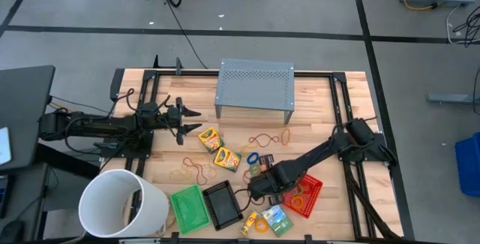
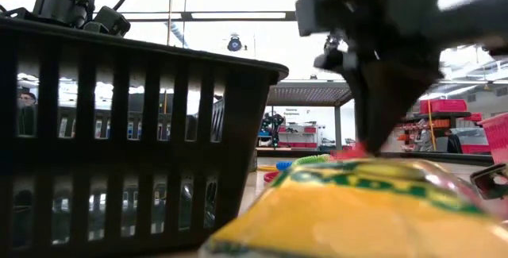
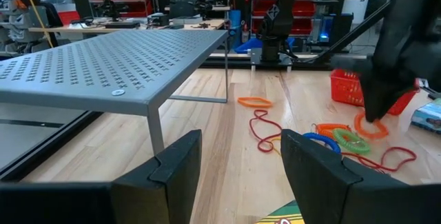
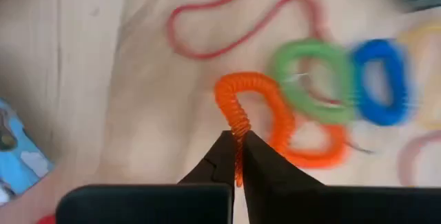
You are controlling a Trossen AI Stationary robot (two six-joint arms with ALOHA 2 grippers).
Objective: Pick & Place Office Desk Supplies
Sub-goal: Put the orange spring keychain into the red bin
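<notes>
My right gripper [image 4: 238,156] reaches from the table's right side to the middle [image 1: 260,184] and is shut on an orange coil ring [image 4: 275,124]. A green ring [image 4: 306,79] and a blue ring [image 4: 382,79] lie just beyond it. A red rubber band [image 4: 227,17] lies on the wood. My left gripper [image 3: 238,169] is open and hovers at the left [image 1: 184,120], near the grey stand [image 1: 255,85]. Two crayon boxes [image 1: 210,137] [image 1: 226,158] lie mid-table. Another and a picture-printed box [image 1: 277,220] lie at the near edge. The red tray [image 1: 306,197], black tray [image 1: 223,203] and green tray [image 1: 189,208] stand near the front. My right gripper pinches the orange ring's coil [image 4: 238,126] at one side of its loop, between the two fingertips. The fingers come from above, slanting down. In the left wrist view the ring [image 3: 372,126] hangs below the fingers [image 3: 386,79]. Whether its lower part still touches the table, I cannot tell.
A big white bucket [image 1: 124,203] stands at the near left corner. Thin brown rubber bands [image 1: 191,170] lie left of centre, and a red band [image 1: 264,139] lies in front of the stand. Bare wood shows between the stand and the right frame rail [image 1: 337,101].
</notes>
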